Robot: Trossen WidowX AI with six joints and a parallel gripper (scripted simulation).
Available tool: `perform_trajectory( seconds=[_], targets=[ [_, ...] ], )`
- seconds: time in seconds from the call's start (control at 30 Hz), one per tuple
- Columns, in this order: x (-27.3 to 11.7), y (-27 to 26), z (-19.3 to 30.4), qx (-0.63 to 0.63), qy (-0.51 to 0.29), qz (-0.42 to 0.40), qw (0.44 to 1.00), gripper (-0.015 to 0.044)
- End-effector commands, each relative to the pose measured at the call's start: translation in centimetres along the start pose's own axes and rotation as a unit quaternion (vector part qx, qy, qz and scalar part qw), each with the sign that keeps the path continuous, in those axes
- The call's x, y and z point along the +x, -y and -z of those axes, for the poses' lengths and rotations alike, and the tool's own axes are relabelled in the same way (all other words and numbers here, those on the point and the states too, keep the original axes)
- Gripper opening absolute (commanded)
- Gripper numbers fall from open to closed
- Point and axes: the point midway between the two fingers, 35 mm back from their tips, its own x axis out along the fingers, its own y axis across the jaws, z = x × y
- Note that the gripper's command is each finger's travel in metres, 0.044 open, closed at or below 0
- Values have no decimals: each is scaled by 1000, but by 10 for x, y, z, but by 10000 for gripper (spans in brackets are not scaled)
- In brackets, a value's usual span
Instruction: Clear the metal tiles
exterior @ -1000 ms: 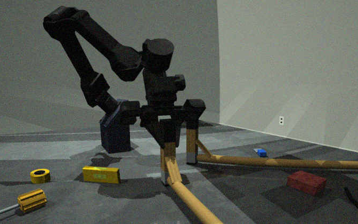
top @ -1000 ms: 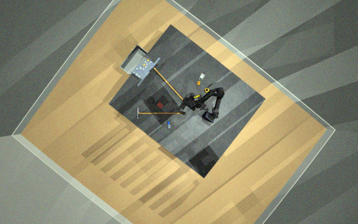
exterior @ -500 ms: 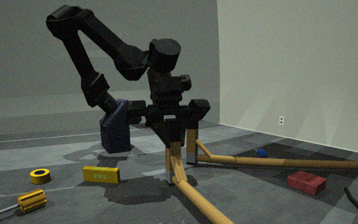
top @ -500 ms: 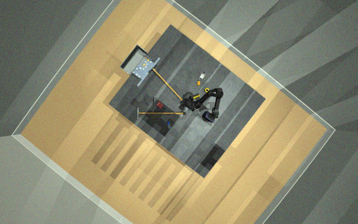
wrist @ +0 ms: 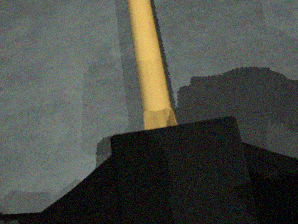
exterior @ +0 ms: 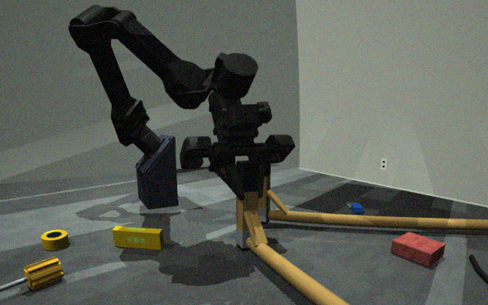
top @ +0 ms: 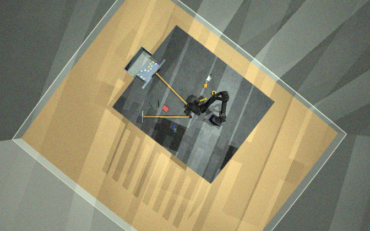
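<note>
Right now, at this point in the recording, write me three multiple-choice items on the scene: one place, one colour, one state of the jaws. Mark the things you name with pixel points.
1. Where do the tiles lie?
A) Beside the red block
B) On the bench plate
C) Under the shorter tool

2. What colour is the tape roll?
A) Yellow
B) Red
C) Green

3. How are the jaws?
A) Wide open
B) Shut on nothing
C) Shut on the long scraper's upright grip

Key:
1 B: the top view shows the small tiles (top: 148,66) scattered over the bench plate (top: 152,71).
2 A: the tape roll (top: 213,92) (exterior: 54,240) is yellow around its dark centre.
3 C: the exterior view shows the jaws closed around the top of the upright grip of the long scraper (top: 171,88) (exterior: 295,271) (wrist: 149,65).
</note>
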Motion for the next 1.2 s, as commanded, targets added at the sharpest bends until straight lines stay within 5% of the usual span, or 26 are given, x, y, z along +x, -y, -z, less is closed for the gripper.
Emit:
perform_trajectory(
  seconds=[0.0, 1.17],
  targets=[
    [-3, -11, -2, -9, 4, -15, 1000, 0],
    [-24, -12, 24, -40, 2, -39, 998, 0]
  ],
)
